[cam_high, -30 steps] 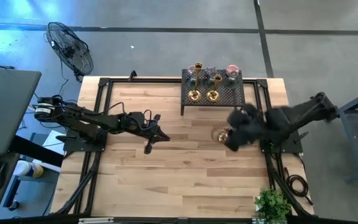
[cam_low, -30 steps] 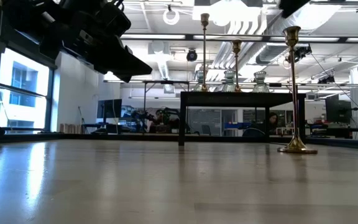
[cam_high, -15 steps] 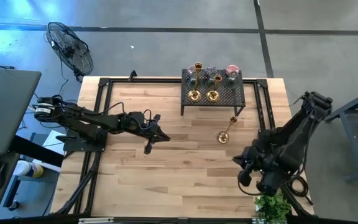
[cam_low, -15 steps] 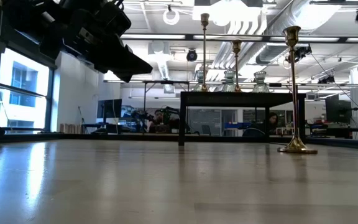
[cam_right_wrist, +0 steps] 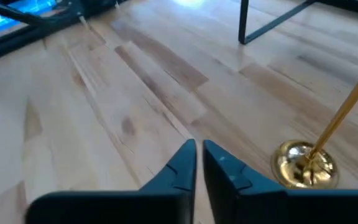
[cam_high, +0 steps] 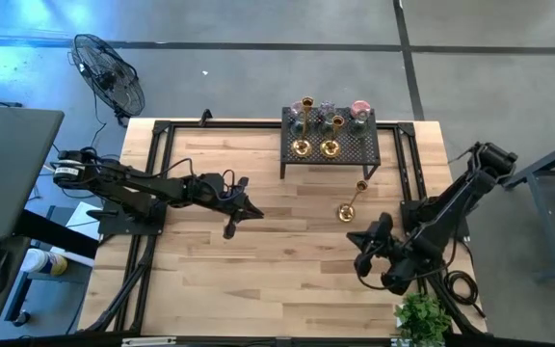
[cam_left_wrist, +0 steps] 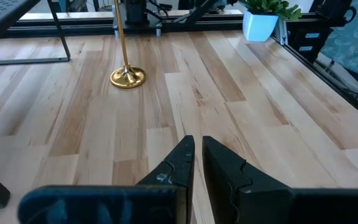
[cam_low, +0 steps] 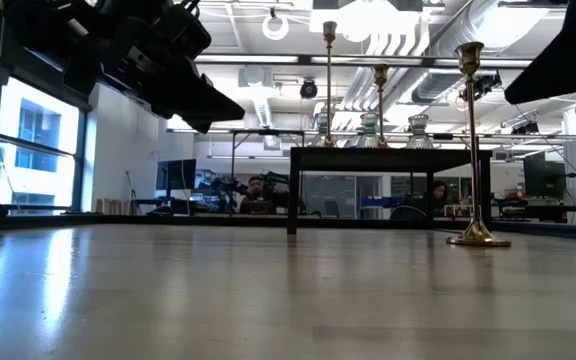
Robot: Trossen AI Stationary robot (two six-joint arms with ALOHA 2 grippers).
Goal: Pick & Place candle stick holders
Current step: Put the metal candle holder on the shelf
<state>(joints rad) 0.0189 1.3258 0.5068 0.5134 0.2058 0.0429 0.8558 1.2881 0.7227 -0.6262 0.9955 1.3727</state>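
A brass candle stick holder (cam_high: 348,208) with a round base and slim stem stands upright on its base on the wooden table, in front of the black rack; it also shows in the low view (cam_low: 476,150), the left wrist view (cam_left_wrist: 127,76) and the right wrist view (cam_right_wrist: 306,164). Several more holders, brass ones and glass cups, stand on the rack (cam_high: 331,146). My right gripper (cam_high: 356,239) is shut and empty, above the table just near of the standing holder (cam_right_wrist: 199,148). My left gripper (cam_high: 254,211) is shut and empty over the table's middle left (cam_left_wrist: 198,144).
The black perforated rack (cam_low: 388,156) stands on thin legs at the far right. A small green plant (cam_high: 422,318) sits at the near right corner. Black frame rails (cam_high: 152,193) run along both sides of the table. Bare wood lies between the arms.
My right gripper has drawn back from beside the standing brass holder toward the table's near edge, then come a little way back toward the holder. The holder has stayed upright in place.
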